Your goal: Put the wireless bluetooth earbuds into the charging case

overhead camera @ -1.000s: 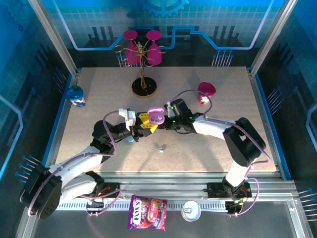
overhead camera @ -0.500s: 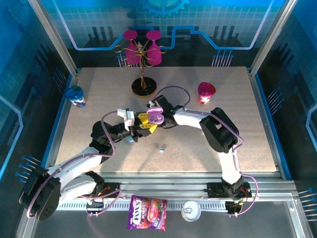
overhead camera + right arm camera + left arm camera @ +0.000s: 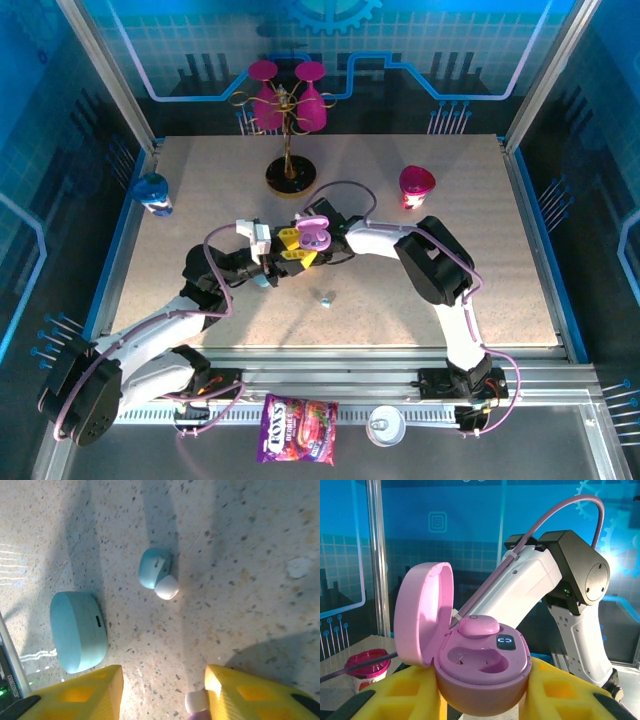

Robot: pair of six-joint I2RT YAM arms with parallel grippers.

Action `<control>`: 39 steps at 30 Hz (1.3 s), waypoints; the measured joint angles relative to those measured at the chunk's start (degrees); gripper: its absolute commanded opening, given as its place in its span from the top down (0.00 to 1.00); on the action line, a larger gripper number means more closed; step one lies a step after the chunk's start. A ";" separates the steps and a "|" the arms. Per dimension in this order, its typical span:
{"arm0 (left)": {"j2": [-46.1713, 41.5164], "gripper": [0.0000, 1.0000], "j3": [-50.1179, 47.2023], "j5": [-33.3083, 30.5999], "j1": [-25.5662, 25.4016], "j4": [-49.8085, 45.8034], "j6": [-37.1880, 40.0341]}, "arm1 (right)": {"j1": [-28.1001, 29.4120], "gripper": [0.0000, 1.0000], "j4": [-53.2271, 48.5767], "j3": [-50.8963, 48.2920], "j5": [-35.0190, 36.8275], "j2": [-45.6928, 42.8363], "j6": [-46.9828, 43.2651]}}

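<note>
Right arm (image 3: 385,240) nearer pink case (image 3: 317,236)

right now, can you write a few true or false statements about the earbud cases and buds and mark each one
1. The pink case has its lid open. True.
2. Both of its slots hold an earbud. False: one pink earbud is seated, and the other slot is empty.
3. The left end effector grips the pink case. True.
4. The blue earbud sits inside the blue case. False: it lies on the table, apart from that case.
</note>
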 measured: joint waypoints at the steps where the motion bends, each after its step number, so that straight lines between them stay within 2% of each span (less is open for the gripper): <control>1: 0.02 0.70 0.00 0.00 0.00 0.00 0.00 | 0.02 0.55 0.28 -0.22 -0.20 -0.04 -0.02; 21: 0.42 0.70 0.00 0.00 -0.04 -0.15 0.00 | 1.53 0.57 -0.20 -10.25 -0.04 -10.64 -0.44; 26: 0.44 0.70 0.00 0.00 -0.11 -0.13 0.00 | 1.68 0.56 -2.08 -10.23 2.56 -12.57 -2.27; 32: 0.63 0.71 0.00 -0.02 -0.44 -0.15 0.02 | 1.68 0.56 -5.38 -3.17 3.82 -8.50 -5.11; 39: 0.63 0.71 0.00 -0.04 -0.63 -0.72 0.09 | 1.68 0.56 -5.07 4.28 0.83 0.72 -5.53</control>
